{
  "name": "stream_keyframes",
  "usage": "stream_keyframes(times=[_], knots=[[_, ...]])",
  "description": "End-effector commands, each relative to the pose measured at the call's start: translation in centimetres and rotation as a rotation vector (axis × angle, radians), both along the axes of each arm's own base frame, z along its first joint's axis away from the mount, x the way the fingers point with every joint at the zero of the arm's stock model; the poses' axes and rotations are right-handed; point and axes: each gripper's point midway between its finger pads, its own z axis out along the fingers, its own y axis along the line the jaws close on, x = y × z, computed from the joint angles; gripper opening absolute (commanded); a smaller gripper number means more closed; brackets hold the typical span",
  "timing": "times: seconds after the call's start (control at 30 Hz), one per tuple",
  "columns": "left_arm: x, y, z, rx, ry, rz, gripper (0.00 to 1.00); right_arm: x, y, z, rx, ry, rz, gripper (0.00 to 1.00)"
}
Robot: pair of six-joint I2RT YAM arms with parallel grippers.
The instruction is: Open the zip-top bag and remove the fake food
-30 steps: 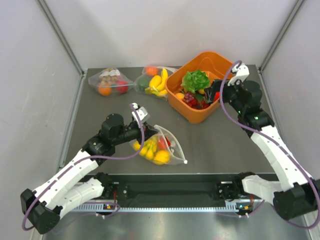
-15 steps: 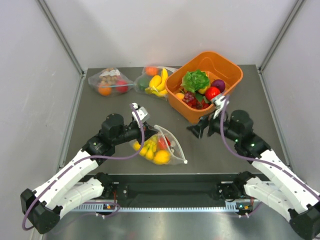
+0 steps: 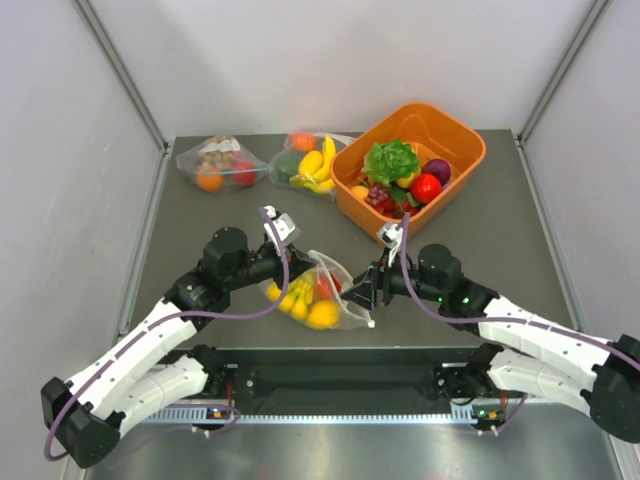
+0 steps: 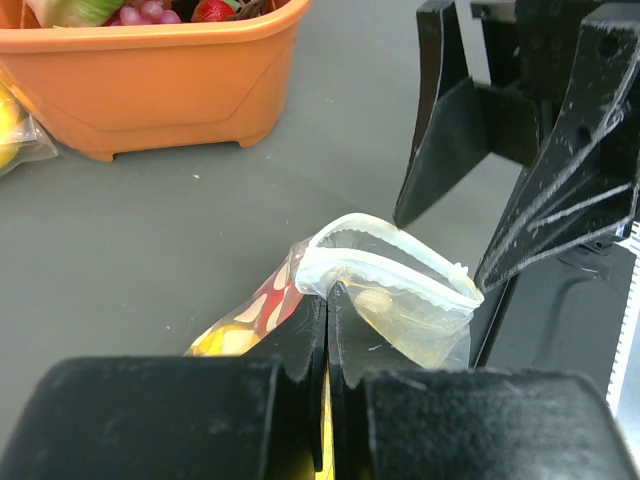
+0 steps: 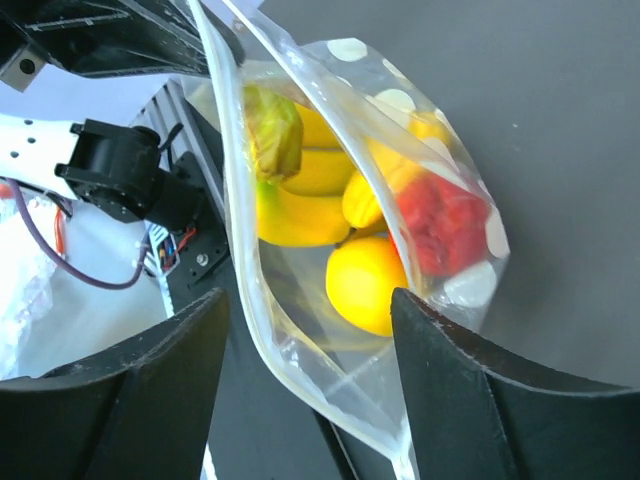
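Note:
The polka-dot zip-top bag (image 3: 335, 300) lies near the table's front edge. It holds the fake food: a lemon (image 5: 370, 283), a banana bunch (image 5: 300, 215) and a red fruit (image 5: 440, 225). My left gripper (image 3: 300, 263) is shut on the bag's upper edge, and the left wrist view shows its jaws (image 4: 327, 300) pinching the plastic beside the zip strip (image 4: 390, 270). My right gripper (image 3: 362, 296) is open at the bag's right end. In the right wrist view its fingers (image 5: 310, 300) straddle the bag's rim without closing on it.
An orange bin (image 3: 355, 208) stands at the back right with green lettuce (image 3: 390, 160), purple grapes and red fruit inside. Two plain clear bags of toy food (image 3: 218, 163) (image 3: 308, 160) lie at the back left. The black base rail runs just in front of the dotted bag.
My right arm has swung from over the orange bin down and left to the dotted bag's right end, gripper open. The left arm and the bag have not moved.

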Motion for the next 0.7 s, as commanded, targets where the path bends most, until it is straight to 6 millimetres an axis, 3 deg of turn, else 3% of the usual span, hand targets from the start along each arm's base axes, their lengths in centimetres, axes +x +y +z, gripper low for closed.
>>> stream_keyframes(times=[0.0,0.27,0.67], knots=[[0.0,-0.4,2.2,-0.035,-0.051,-0.019,0.00,-0.1,1.7,2.6,0.094,-0.052,0.017,0.65],[-0.1,-0.5,2.2,-0.037,-0.049,-0.027,0.00,0.6,1.6,1.8,0.074,-0.043,-0.037,0.54],[-0.4,-0.6,2.5,-0.048,-0.050,-0.043,0.00,2.0,2.1,-0.2,0.050,-0.002,-0.091,0.52]])
